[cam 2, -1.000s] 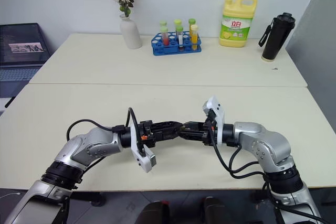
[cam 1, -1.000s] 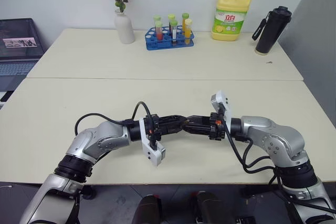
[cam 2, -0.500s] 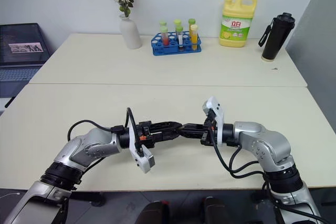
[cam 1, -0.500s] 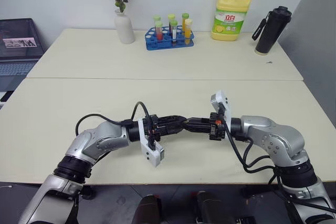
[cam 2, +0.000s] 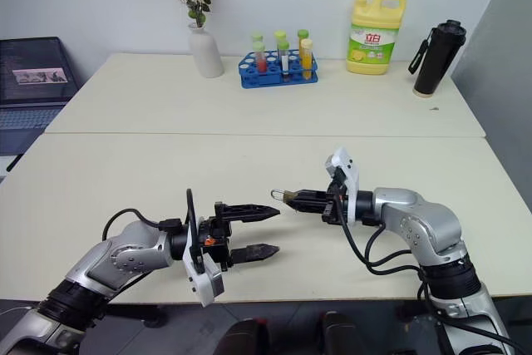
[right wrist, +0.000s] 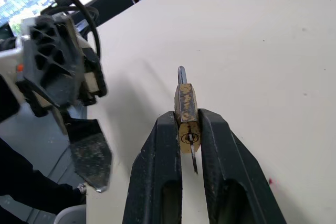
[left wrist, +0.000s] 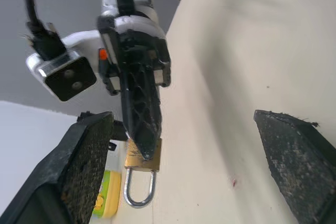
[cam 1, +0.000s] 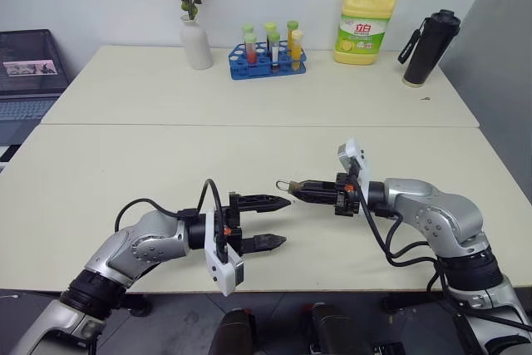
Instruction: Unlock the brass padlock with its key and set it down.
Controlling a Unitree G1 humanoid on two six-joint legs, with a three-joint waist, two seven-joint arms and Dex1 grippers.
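The brass padlock (right wrist: 185,103) is small and golden, and its silvery shackle (left wrist: 139,193) points away from my right gripper (cam 1: 299,189). That gripper is shut on the lock body and holds it level above the table's front part. A thin silvery key (right wrist: 193,157) sticks out of the keyhole between the right fingers (right wrist: 220,156). My left gripper (cam 1: 279,222) stands open a short way in front of the padlock, facing it, with nothing between its fingers (left wrist: 86,166). The padlock (cam 1: 288,186) hangs clear of the left fingertips.
At the back of the cream table (cam 1: 125,164) stand a white vase of flowers (cam 1: 196,39), a blue test-tube rack (cam 1: 269,60), a yellow detergent bottle (cam 1: 366,22) and a black bottle (cam 1: 431,47). A laptop (cam 1: 29,72) sits off the table's left edge.
My left gripper has opened wide and drawn back from the right gripper, where the two had met. The padlock stays in the right gripper, which has hardly moved.
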